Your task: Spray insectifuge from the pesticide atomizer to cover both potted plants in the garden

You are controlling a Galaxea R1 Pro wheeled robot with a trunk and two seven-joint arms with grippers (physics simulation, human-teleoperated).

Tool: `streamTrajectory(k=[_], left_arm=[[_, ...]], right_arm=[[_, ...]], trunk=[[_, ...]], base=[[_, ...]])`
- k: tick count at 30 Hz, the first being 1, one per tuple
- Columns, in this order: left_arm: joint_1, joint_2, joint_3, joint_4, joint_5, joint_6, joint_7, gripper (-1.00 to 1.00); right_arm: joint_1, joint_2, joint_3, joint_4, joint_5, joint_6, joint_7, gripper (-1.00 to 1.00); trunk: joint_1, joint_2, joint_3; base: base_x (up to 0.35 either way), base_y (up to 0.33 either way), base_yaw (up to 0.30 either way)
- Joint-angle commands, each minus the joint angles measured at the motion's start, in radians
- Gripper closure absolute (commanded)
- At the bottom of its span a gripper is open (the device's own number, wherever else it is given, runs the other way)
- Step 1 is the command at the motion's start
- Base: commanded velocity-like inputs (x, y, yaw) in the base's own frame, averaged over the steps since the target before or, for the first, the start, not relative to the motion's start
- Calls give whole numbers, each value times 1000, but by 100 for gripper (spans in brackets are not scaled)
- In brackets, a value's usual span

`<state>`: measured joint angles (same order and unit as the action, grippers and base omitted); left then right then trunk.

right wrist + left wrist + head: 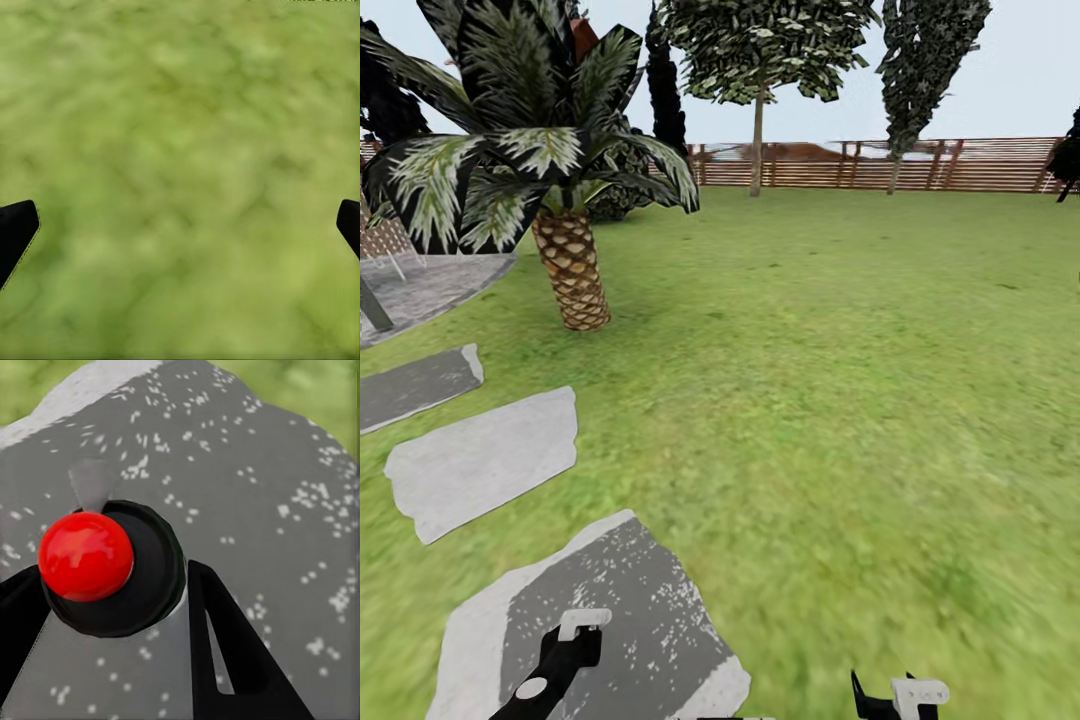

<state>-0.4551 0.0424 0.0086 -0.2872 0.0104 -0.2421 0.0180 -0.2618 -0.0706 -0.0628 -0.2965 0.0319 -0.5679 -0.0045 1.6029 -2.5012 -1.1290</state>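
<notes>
While I drive over the lawn, my left gripper is clamped on the spray bottle at lower left; right gripper jaws apart. A bump on the stepping stone could loosen the bottle, I think.

Bright flat daylight; lawn texture blurred; shadows faint

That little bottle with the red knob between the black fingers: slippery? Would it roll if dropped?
The pesticide atomizer looks round and glossy, so it may twist or slip between the left gripper's fingers. Dropped on the stepping stone, it would probably roll. It seems rigid, not squashy.
</notes>
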Motion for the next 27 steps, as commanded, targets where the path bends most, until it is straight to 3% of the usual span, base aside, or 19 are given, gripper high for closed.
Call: streamTrajectory(k=[1,6,11,27], left_arm=[[0,0,1,1,1,-3,1,100],[0,1,1,2,1,-3,1,100],[0,0,1,2,1,-3,0,100],[0,1,1,2,1,-3,2,100]], right_arm=[[0,1,-3,2,3,-3,0,-100],[0,3,-3,5,3,-3,0,-100],[0,3,-3,5,3,-3,0,-100],[0,3,-3,7,5,-3,1,-100]], trunk=[[-1,0,3],[-3,1,23],[-22,36,38],[-83,148,88]], base=[[0,0,-1],[0,0,0],[0,0,-35],[0,0,-254]])
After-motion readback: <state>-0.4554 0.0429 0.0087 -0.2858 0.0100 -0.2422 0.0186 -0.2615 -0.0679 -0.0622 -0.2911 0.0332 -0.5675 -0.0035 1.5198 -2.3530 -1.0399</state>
